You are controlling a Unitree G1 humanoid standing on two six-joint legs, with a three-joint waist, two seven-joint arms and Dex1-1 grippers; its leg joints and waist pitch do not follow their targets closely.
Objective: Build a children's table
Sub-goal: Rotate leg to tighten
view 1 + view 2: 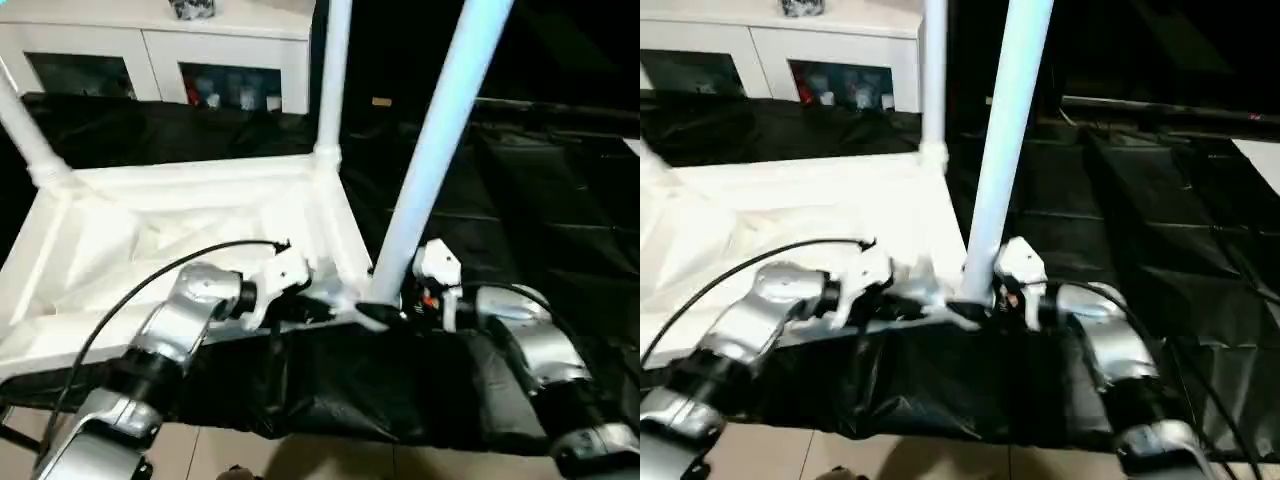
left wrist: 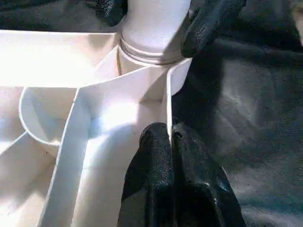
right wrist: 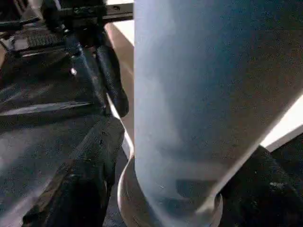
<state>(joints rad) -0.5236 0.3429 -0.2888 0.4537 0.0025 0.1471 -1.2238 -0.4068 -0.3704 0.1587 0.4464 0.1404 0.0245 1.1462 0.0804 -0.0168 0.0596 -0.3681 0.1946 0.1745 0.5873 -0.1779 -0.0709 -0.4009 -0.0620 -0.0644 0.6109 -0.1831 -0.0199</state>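
Observation:
The children's table lies upside down, its white ribbed top [image 1: 150,230] on a black sheet. Three white legs stand up from corner sockets: the far left leg [image 1: 25,130], the far right leg [image 1: 332,70] and the near right leg [image 1: 440,130]. My right gripper [image 1: 385,312] is at the foot of the near right leg [image 3: 189,94], one black finger [image 3: 90,175] on each side, pressed against it just above the socket. My left gripper [image 2: 169,135] is shut on the thin rim wall [image 2: 166,99] of the top, right beside that socket.
A white cabinet [image 1: 150,50] with glass doors stands behind the table. The black sheet [image 1: 540,200] spreads out to the right and hangs over the near edge. Pale floor [image 1: 300,455] shows below that edge. A black cable [image 1: 150,275] loops over my left forearm.

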